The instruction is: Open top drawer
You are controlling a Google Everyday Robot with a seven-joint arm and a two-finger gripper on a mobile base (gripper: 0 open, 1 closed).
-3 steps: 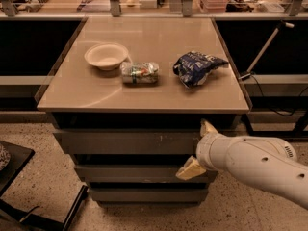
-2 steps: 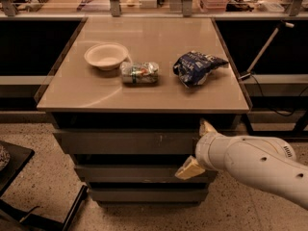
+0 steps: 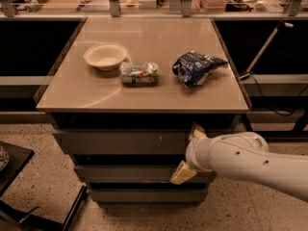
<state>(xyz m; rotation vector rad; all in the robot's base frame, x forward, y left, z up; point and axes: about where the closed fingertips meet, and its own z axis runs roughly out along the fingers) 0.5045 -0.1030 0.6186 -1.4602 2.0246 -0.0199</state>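
Three flat grey drawer fronts are sitting stacked under the tabletop point(image 3: 144, 97) of the cabinet. The top drawer point(image 3: 120, 142) is lying directly below the tabletop edge, w/ a dark gap showing above it. It is the widest front, and it is carrying small white scuff marks near its centre. The 2nd front point(image 3: 125, 173) and the 3rd front point(image 3: 144, 195) are sitting below it, each narrower.

The white arm point(image 3: 250, 160) is reaching in from the lower right. The gripper point(image 3: 190, 152) is sitting against the right part of the cabinet face, approx. at the lower edge of the top drawer. Its jaws are standing wide apart, one above the other. The upper fingertip point(image 3: 197, 131) is resting at the top edge of the top drawer. The lower fingertip point(image 3: 183, 173) is lying over the 2nd front. Whether the fingertips are pressing on the metal: cannot tell. Nothing is showing clamped between them.

On the tabletop, l. to r.:
- a white bowl point(image 3: 106, 57) is standing upright;
- a crumpled clear pack point(image 3: 139, 73) is lying just beside the bowl;
- a blue bag point(image 3: 195, 69) is lying apart from the pack, nearer the right edge.
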